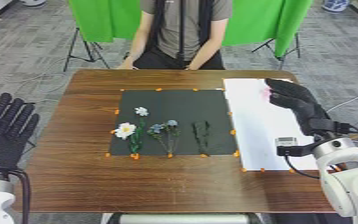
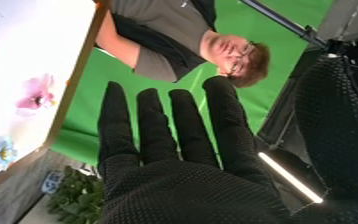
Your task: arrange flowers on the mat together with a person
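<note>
In the head view the right hand (image 1: 293,97) is over the far part of the white sheet at the right, its fingers straight; in the right wrist view the hand (image 2: 189,185) is open and holds nothing. The left hand (image 1: 2,135) stands open off the table's left edge. On the dark mat (image 1: 171,100) lie white flowers (image 1: 125,131) with green stems, a blue-grey flower stem (image 1: 164,127) and a dark green stem (image 1: 201,137). A pink flower (image 2: 39,95) and a pale blue flower (image 2: 4,151) lie on the white sheet in the right wrist view.
The right arm bears a small device (image 1: 286,141) near the wrist. Orange tape pieces mark the mat's edges. Brown table (image 1: 140,185) surrounds the mat. A person sits beyond the far edge, before a green cloth.
</note>
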Tool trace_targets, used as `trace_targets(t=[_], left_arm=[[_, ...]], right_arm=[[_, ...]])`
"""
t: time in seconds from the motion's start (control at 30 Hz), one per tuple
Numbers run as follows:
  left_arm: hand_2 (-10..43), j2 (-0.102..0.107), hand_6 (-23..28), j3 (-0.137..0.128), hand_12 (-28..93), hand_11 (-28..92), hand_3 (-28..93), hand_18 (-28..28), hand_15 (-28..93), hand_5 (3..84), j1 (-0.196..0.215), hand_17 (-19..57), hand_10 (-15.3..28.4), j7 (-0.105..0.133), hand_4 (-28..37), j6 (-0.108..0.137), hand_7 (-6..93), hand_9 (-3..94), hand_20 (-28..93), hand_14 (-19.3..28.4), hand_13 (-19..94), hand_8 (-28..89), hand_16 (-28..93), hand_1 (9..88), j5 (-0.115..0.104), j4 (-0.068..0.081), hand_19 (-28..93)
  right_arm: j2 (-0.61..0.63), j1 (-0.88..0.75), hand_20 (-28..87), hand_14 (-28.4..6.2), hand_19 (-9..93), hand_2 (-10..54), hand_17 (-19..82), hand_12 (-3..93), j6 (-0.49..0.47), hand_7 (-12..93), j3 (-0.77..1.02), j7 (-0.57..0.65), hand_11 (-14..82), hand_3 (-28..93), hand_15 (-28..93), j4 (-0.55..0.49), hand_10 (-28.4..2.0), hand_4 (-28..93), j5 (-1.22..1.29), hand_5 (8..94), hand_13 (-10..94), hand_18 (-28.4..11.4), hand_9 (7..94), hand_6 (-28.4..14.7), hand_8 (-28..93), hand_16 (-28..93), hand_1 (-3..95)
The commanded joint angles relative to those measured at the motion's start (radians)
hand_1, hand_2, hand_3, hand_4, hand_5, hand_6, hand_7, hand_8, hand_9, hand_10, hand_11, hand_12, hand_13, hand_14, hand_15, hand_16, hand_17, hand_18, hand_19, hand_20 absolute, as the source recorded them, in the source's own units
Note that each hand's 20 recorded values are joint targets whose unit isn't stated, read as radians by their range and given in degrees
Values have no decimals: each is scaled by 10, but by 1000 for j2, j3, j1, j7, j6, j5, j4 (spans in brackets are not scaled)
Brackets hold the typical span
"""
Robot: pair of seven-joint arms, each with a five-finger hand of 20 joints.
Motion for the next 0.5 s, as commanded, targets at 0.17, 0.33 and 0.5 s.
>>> trace_targets(t=[0.17, 0.33, 0.5], left_arm=[[123, -1, 72, 17, 72, 144, 706, 111, 228, 420, 1, -53, 130, -9, -283, 0, 112, 344, 101, 126, 230, -91, -58, 244, -2, 9, 275], [123, 0, 71, 25, 72, 143, 707, 111, 229, 419, 1, -53, 130, -8, -283, 1, 113, 344, 101, 126, 231, -91, -58, 243, -4, 8, 275], [123, -6, 71, 28, 72, 143, 707, 111, 229, 420, 5, -53, 130, -10, -283, 5, 113, 344, 101, 126, 231, -91, -58, 243, -3, 6, 275]], right_arm=[[110, 236, 122, -129, 356, 12, 94, 153, 7, 118, -200, 286, 9, 733, 13, 111, -129, -217, -584, 342, 223, -142, 293, -32, -87, 245, 257], [136, 388, 129, -137, 380, -6, 95, 148, 17, 112, -356, 413, -1, 732, 18, 196, -146, -213, -738, 327, 201, -139, 270, -36, -82, 241, 273], [143, 524, 127, -137, 396, -17, 92, 146, -39, 113, -465, 461, -2, 737, 34, 281, -148, -214, -771, 325, 196, -141, 267, -36, -82, 228, 285]])
